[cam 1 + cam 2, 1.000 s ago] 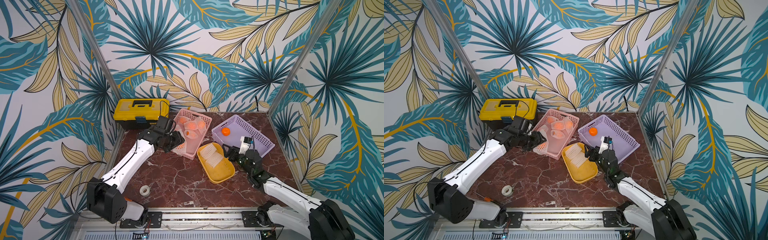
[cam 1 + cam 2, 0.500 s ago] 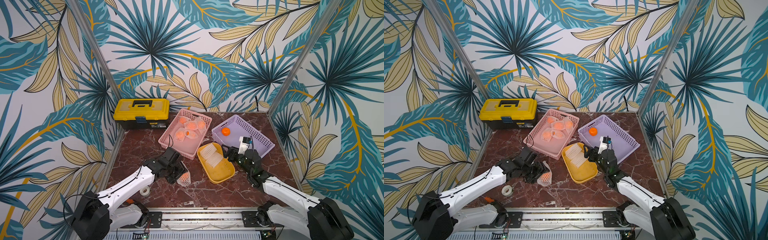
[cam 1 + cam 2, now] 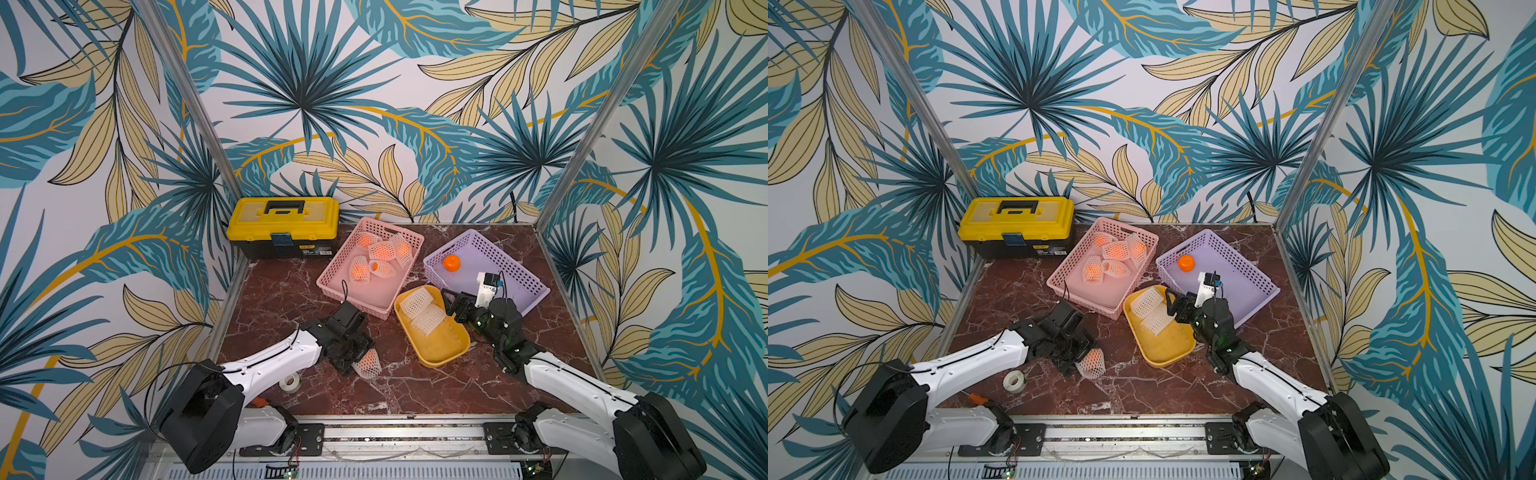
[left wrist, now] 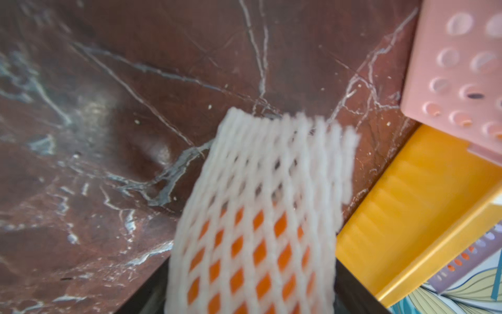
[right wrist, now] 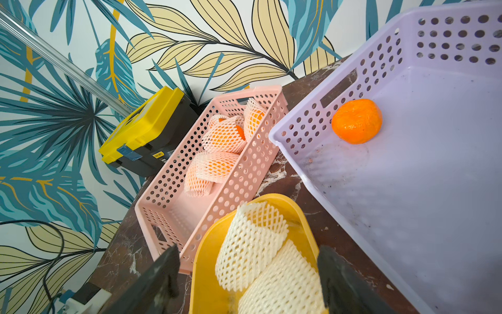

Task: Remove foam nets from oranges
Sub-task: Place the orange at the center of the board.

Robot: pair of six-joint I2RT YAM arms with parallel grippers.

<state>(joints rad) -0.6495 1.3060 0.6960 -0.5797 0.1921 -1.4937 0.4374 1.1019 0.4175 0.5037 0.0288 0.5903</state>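
Only the left wrist view shows the netted orange [image 4: 252, 231] close up. It is blurred, with orange skin behind the diamond holes and the sleeve's empty end reaching past the fruit over the marble table [image 4: 108, 108]. Dark jaw edges sit tight on either side at the frame's bottom, and they pinch it.

In both top views that netted orange [image 3: 368, 362] [image 3: 1091, 362] lies low at lower centre, below the pink basket [image 3: 328, 276] and left of the yellow tray [image 3: 440, 353]. It is at the tip of the left gripper [image 3: 358, 358], whose arm stretches low from the lower left.

Only the right wrist view shows the right gripper [image 5: 248, 252] with its jaws wide apart and nothing between them, over the empty foam nets [image 5: 252, 244] in the tray. A bare orange [image 5: 356, 121] sits in the purple basket [image 5: 434, 190], and more netted oranges [image 5: 222, 136] lie in the pink one. The right arm reaches in from the lower right, pointing up-left at the tray's rim.
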